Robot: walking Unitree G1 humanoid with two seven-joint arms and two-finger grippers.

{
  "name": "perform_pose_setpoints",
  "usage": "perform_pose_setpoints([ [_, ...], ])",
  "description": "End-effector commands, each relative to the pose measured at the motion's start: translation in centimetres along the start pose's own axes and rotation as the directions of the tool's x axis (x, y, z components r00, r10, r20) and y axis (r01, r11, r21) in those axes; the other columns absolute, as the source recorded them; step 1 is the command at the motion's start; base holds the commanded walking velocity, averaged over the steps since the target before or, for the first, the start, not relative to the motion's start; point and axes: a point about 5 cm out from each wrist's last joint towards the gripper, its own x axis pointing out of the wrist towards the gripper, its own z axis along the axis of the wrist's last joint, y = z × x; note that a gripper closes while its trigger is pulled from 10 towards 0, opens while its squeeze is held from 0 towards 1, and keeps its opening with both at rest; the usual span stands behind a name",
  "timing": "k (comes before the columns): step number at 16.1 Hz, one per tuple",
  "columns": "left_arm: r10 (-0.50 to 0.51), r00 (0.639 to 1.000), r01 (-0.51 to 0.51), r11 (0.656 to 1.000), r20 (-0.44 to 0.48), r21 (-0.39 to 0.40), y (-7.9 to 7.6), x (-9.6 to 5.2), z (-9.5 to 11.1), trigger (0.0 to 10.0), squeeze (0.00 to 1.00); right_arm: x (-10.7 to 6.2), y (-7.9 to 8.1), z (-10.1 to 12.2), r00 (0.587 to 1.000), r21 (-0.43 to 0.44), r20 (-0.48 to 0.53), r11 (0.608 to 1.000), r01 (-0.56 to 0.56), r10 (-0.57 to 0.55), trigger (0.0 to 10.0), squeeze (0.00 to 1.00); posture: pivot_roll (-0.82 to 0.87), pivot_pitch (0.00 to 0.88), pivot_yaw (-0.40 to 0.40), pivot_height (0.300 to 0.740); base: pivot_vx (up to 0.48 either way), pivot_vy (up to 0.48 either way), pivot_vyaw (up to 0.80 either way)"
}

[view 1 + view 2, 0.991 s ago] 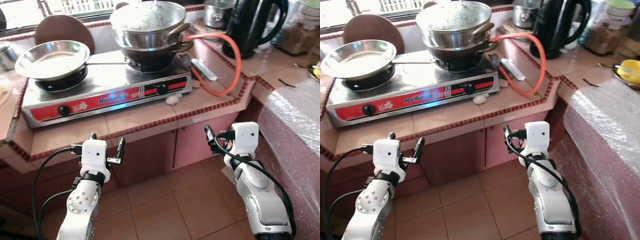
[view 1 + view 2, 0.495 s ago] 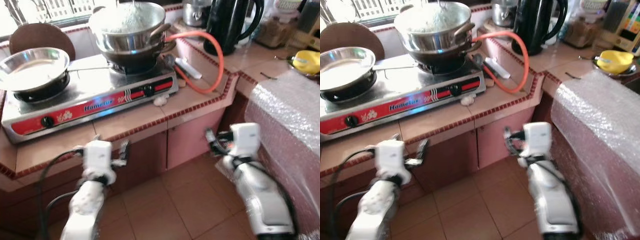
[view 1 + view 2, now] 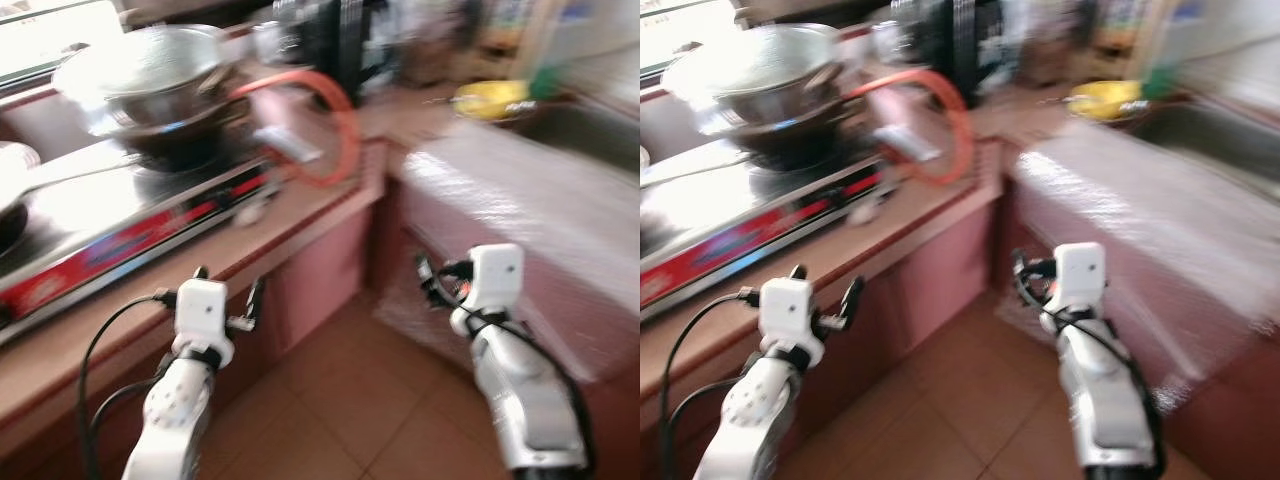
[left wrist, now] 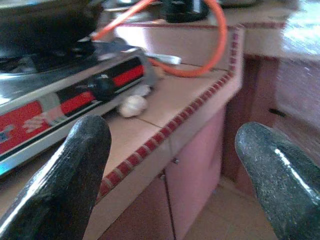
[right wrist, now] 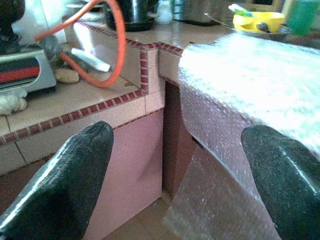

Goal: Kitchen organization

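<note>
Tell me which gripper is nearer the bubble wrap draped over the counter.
Right. The right gripper hangs just in front of the bubble wrap, beside its drooping edge. The left gripper sits farther away, below the gas stove.

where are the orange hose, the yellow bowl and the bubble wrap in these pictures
orange hose point(image 5: 118, 47), right wrist view, on the right side of its loop.
yellow bowl point(image 5: 256, 21), right wrist view, on its front wall.
bubble wrap point(image 5: 250, 80), right wrist view, on the flat top part over the counter.
</note>
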Motion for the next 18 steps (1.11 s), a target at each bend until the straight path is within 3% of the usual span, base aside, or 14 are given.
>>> perform_pose_setpoints([
  [1,0.012,1.0,-0.012,1.0,0.004,-0.003,0.17,-0.03,0.07,10.0,0.0,-0.01,0.2,0.19,1.0,-0.008,0.006,1.0,-0.008,0.008,10.0,0.0,-0.17,0.062,0.076,0.74,0.0,0.0,-0.77],
  [18,0.024,1.0,-0.024,1.0,0.007,0.002,0.28,0.33,0.22,10.0,0.0,-0.02,0.25,0.11,1.0,0.008,0.008,1.0,0.009,-0.009,10.0,0.0,-0.18,0.067,0.086,0.74,0.0,0.0,-0.78],
])
